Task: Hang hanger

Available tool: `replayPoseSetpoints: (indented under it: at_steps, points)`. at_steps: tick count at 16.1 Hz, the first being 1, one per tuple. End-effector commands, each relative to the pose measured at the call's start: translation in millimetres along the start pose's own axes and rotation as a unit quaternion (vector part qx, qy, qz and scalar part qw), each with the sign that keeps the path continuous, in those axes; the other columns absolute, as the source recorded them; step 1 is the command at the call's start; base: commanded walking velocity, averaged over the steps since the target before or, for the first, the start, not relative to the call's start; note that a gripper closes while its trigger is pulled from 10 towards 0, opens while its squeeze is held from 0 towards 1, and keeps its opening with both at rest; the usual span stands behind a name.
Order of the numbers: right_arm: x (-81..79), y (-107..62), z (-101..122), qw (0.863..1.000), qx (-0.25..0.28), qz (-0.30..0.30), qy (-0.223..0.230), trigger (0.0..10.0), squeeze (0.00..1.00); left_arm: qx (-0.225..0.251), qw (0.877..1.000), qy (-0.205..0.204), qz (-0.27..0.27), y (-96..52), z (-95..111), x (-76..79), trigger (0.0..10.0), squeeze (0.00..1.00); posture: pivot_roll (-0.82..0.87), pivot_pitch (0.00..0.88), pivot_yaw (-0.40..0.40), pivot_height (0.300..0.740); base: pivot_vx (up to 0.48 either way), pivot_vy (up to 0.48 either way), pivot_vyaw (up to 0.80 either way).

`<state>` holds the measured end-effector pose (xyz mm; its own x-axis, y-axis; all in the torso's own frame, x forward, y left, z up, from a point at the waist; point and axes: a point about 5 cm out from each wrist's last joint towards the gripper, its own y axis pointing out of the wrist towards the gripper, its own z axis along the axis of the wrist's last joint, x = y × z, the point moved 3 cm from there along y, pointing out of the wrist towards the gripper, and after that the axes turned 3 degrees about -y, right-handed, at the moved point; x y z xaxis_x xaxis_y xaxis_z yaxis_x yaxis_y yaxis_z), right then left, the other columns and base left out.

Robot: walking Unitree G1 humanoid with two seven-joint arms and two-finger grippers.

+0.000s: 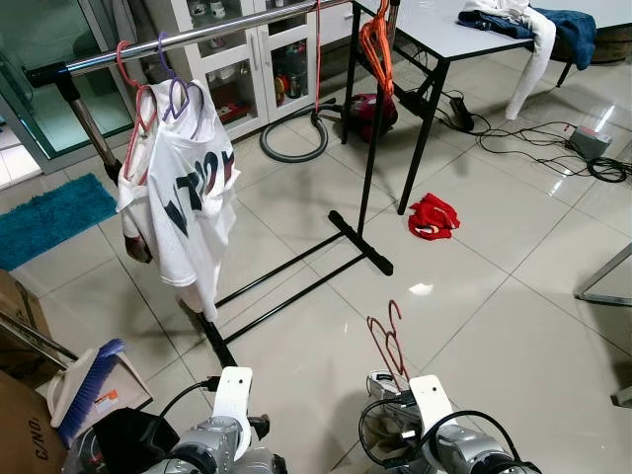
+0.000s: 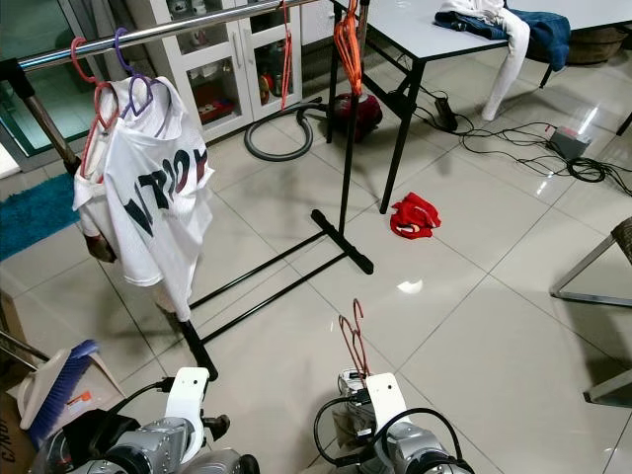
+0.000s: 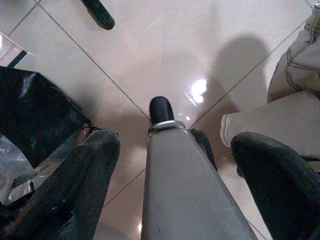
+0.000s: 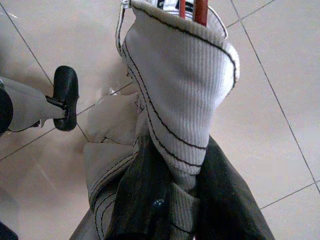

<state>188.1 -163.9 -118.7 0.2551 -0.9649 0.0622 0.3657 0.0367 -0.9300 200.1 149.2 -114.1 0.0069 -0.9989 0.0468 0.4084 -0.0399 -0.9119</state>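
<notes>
The black clothes rack's silver rail (image 1: pixel 197 38) runs across the upper left. A white printed T-shirt (image 1: pixel 188 197) hangs on it from pink and purple hangers, and orange hangers (image 1: pixel 375 44) hang at its far end. My right gripper (image 4: pixel 175 165) is low in front of me, shut on the ribbed collar of a white garment (image 4: pixel 185 85). This garment sits on a red hanger, whose hook (image 1: pixel 391 341) sticks up above the gripper. My left gripper (image 3: pixel 170 200) hangs open over the floor with nothing held.
The rack's black base bars (image 1: pixel 296 272) lie on the tiles ahead. A red cloth (image 1: pixel 433 215) lies right of them, by a table (image 1: pixel 444 39) with clothes, cables and a vacuum (image 1: pixel 370 111). A broom and dustpan (image 1: pixel 89 380) and a cardboard box (image 1: pixel 20 425) are at my left.
</notes>
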Motion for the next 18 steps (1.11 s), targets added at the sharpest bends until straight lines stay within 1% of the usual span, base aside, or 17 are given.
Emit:
replayPoseSetpoints:
  at_steps: [1, 7, 8, 9, 11, 12, 15, 18]
  points:
    - [0.7, 0.0, -3.8, 1.000, -0.005, -0.001, 0.002, 10.0, 0.00, -0.001, 1.000, 0.001, 0.001, -0.1, -0.8, -2.4, 10.0, 0.00, -0.11, 0.000, 0.048, 0.740, 0.000, 0.000, 0.00]
    - [0.4, 0.0, -4.7, 1.000, -0.006, -0.001, 0.001, 10.0, 0.00, -0.001, 1.000, -0.007, 0.003, -0.1, -2.1, -2.6, 10.0, 0.00, -0.11, 0.000, 0.041, 0.740, 0.000, 0.000, 0.00]
    - [0.5, 0.2, -5.8, 1.000, -0.004, -0.006, 0.026, 10.0, 0.00, -0.002, 1.000, -0.009, 0.003, -0.1, -2.9, -2.5, 10.0, 0.00, -0.11, 0.000, 0.040, 0.740, 0.000, 0.000, 0.00]
    - [0.4, 0.2, -6.8, 0.999, -0.003, -0.008, 0.040, 10.0, 0.00, -0.002, 1.000, -0.017, 0.002, 0.0, -4.0, -1.9, 10.0, 0.00, -0.11, 0.000, 0.042, 0.740, 0.000, 0.000, 0.00]
    - [0.4, 0.2, -7.5, 0.999, -0.004, -0.007, 0.036, 10.0, 0.00, -0.002, 0.999, -0.041, 0.000, 0.1, -5.8, -0.6, 10.0, 0.00, -0.11, 0.000, 0.043, 0.740, 0.000, 0.000, 0.00]
    - [0.5, 0.2, -7.8, 0.999, -0.004, -0.006, 0.034, 10.0, 0.00, -0.003, 0.999, -0.046, 0.001, 0.2, -6.5, -0.4, 10.0, 0.00, -0.11, 0.000, 0.046, 0.740, 0.000, 0.000, 0.00]
    - [1.8, 0.0, -8.6, 1.000, -0.006, -0.005, 0.030, 10.0, 0.00, -0.007, 0.999, -0.042, -0.009, 0.2, -7.6, 2.9, 10.0, 0.00, -0.12, 0.000, 0.036, 0.740, 0.000, 0.000, 0.00]
    - [3.2, -0.1, -8.9, 1.000, -0.008, -0.008, 0.025, 10.0, 0.00, -0.004, 0.999, -0.046, -0.003, 0.3, -6.9, 2.6, 10.0, 0.00, -0.11, 0.000, 0.032, 0.740, 0.000, 0.000, 0.00]
